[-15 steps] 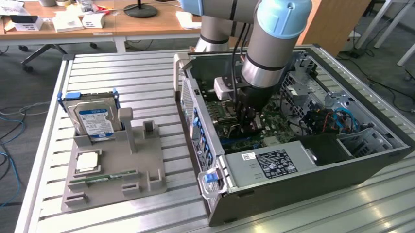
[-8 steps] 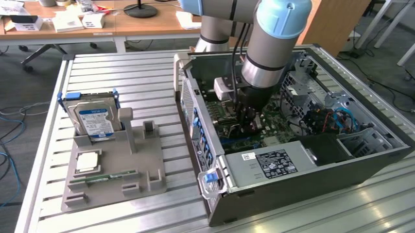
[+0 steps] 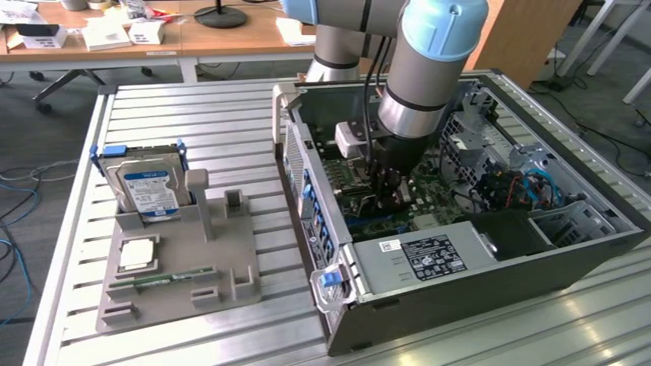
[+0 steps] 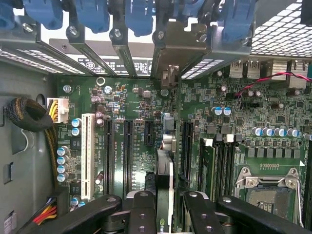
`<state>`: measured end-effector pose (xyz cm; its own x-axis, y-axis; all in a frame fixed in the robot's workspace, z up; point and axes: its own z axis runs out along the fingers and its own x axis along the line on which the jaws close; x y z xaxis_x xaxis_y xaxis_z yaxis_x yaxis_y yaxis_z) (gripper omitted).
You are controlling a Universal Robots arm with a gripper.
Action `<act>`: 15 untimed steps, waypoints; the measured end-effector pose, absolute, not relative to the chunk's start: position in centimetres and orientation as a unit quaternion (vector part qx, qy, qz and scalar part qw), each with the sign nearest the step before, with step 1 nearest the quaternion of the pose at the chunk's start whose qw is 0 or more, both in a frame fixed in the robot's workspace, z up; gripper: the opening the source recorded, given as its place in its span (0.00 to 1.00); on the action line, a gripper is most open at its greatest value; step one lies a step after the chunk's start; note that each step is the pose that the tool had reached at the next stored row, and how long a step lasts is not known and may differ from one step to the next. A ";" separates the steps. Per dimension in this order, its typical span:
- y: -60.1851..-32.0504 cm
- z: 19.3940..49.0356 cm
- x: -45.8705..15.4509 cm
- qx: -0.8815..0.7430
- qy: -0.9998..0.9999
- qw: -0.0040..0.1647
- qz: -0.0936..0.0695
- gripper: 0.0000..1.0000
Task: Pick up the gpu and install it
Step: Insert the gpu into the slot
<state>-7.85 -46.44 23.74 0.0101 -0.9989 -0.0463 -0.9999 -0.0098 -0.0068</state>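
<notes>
The end effector (image 4: pixel 165 204), reaching down into the open computer case (image 3: pixel 569 252) right of centre in the exterior view, grips the gpu (image 4: pixel 164 170) edge-on between its fingers (image 4: pixel 141 212), the card standing over the motherboard (image 4: pixel 273 146) slots at lower centre of the wrist view

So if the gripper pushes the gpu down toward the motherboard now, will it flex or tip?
The gpu stands edge-on between the fingers, so it is likely stiff along the push. As a thin card it could tip sideways if released early. The motherboard beneath carries small exposed parts, so a skewed push looks risky.
</notes>
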 end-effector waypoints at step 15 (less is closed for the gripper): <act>-46.4 24.6 -7.9 -0.710 0.703 0.019 0.014 0.40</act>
<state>-7.85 -46.44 24.58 0.0101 -0.9989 -0.0467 -0.9999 -0.0098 -0.0068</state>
